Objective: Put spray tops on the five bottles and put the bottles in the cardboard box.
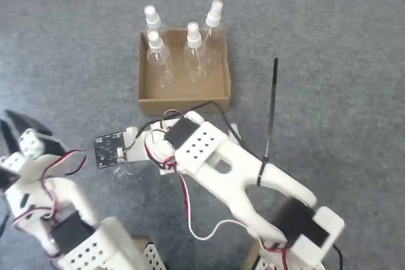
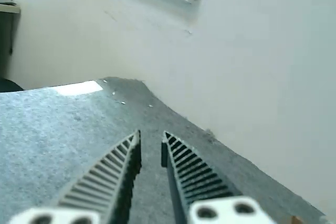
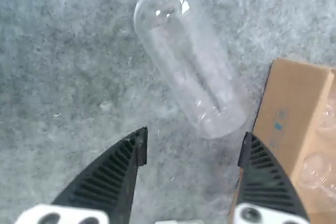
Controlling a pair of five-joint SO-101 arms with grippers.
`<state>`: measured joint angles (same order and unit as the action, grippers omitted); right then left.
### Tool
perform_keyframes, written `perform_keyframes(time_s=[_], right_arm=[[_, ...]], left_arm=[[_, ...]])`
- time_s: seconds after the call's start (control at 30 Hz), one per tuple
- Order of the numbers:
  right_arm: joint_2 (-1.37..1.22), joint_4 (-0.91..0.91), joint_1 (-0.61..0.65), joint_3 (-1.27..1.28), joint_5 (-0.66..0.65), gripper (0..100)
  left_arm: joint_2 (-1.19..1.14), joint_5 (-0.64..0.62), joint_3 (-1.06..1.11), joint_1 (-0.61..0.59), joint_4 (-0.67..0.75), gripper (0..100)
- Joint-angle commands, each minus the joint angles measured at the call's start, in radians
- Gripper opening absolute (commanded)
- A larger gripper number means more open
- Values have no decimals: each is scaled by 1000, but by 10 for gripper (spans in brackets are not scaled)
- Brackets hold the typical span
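Bench [image 1: 329, 42] w/ box [image 1: 183, 103] holding four topped bottles [image 1: 159, 61]; the fifth bottle [image 3: 191, 72] lies topless just beside the box, and its top's in neither hand. Right jaws are wide open & empty over it, left jaws slightly apart & empty. Next move prob. calls for closing across its body.

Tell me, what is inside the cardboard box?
Four clear bottles with white spray tops stand in the cardboard box. The front bottles cover parts of the rear ones.
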<state>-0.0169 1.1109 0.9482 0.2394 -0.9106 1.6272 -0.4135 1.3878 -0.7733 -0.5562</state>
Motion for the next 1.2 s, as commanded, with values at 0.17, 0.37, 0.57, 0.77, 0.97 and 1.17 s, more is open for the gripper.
perform_keyframes(time_s=[0.17,0.37,0.57,0.77,0.97,1.17], right_arm=[[-110,4,33,-193,-18,316],[-194,13,62,-261,-81,351],[-234,5,96,-261,-169,351],[-309,8,105,-327,-175,351],[-418,15,99,-400,-175,350],[-441,15,85,-407,-175,235]], left_arm=[[12,-100,-42,-224,68,63],[12,-103,-41,-261,68,65],[12,-103,-41,-261,68,65],[12,-103,-39,-255,68,65],[12,-103,-39,-253,68,65],[12,-103,-39,-253,68,65]])
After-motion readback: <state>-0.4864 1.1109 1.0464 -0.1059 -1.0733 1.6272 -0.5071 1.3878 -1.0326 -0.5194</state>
